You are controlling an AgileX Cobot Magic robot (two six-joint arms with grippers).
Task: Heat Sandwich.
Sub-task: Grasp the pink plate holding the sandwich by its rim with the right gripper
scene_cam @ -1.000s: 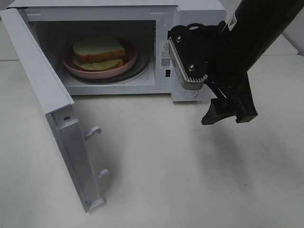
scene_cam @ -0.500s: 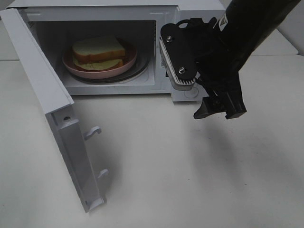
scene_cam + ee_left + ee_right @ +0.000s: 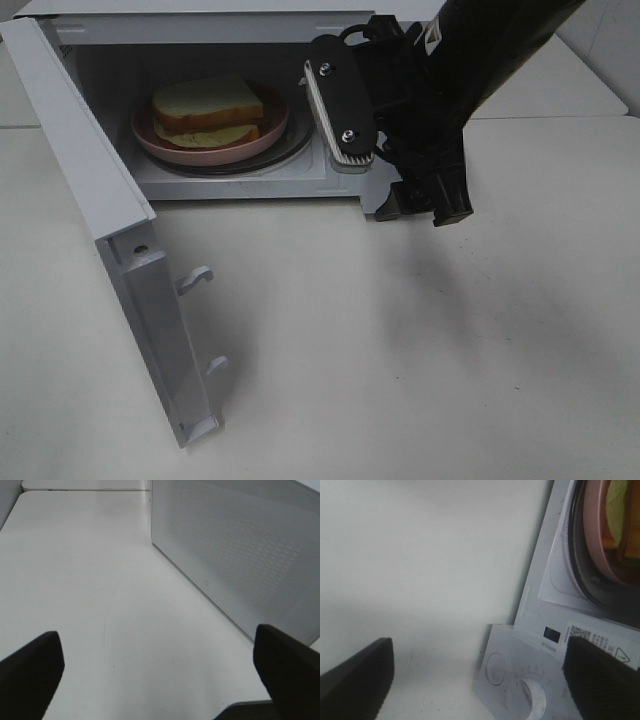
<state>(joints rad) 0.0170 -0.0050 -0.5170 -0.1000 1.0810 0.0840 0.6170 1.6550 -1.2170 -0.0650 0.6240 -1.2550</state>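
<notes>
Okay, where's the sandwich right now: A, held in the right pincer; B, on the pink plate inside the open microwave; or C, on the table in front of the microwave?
B: the sandwich lies on the pink plate inside the microwave, with its door open.

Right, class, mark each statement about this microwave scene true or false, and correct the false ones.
1. The sandwich lies on the pink plate inside the microwave. True.
2. The door of the microwave is shut. False: it stands wide open.
3. The right gripper holds the sandwich. False: it is open and empty, in front of the control panel.
4. The left gripper is open. True.
</notes>
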